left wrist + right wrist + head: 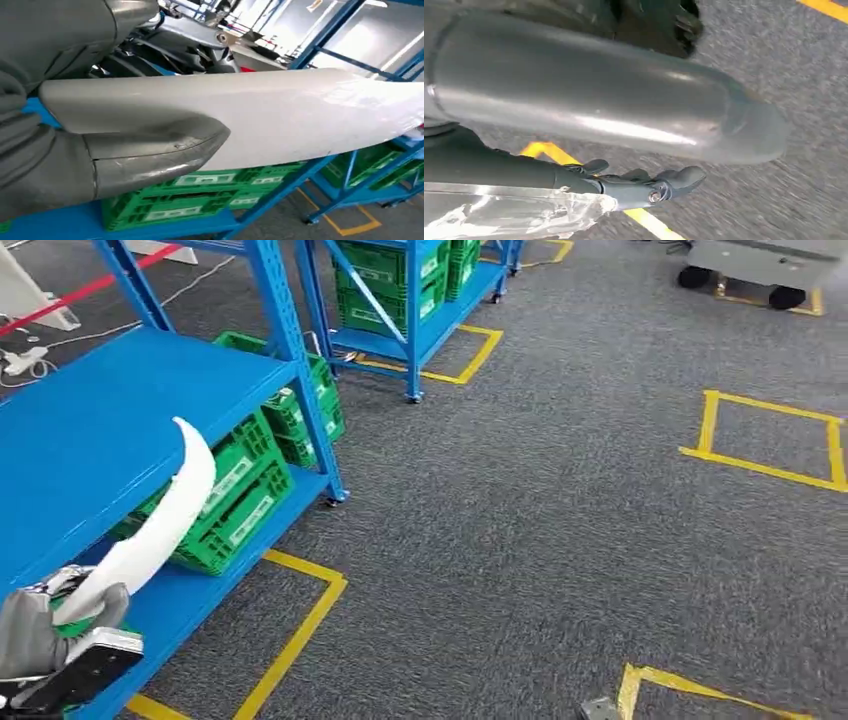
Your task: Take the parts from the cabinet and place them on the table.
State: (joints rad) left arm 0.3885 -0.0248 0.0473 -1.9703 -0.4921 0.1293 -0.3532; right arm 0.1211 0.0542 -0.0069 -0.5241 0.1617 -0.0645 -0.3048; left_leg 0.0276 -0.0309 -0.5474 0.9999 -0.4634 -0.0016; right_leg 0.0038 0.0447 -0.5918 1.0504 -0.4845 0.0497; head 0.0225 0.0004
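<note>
At the lower left of the head view, above the blue cabinet shelf (110,430), my left hand (45,635) grips the white part (160,525) near its thick butt end, so the long curved blade rises away from the hand and tapers to a point over the shelf edge, in front of the green crates (245,495) on the tier below. In the left wrist view the thick grey thumb (155,150) lies pressed along the part's smooth flank (280,115), with the rest of the hand wrapped behind it. The part looks like rigid moulded plastic with a glossy skin; I judge it light and stiff, but slippery, and its length past the grip gives it leverage to twist in the hand. I would keep hold close to the broad end, where there is most surface, and avoid the thin tip, which seems the likeliest place to chip or catch on the shelf post (290,350). My right hand (644,187) hangs over grey carpet (784,65) with its dark fingers loosely extended and nothing visibly between them; a crinkled clear wrap (509,215) sits by the wrist. No table is in sight, so the carry is yet to come.
</note>
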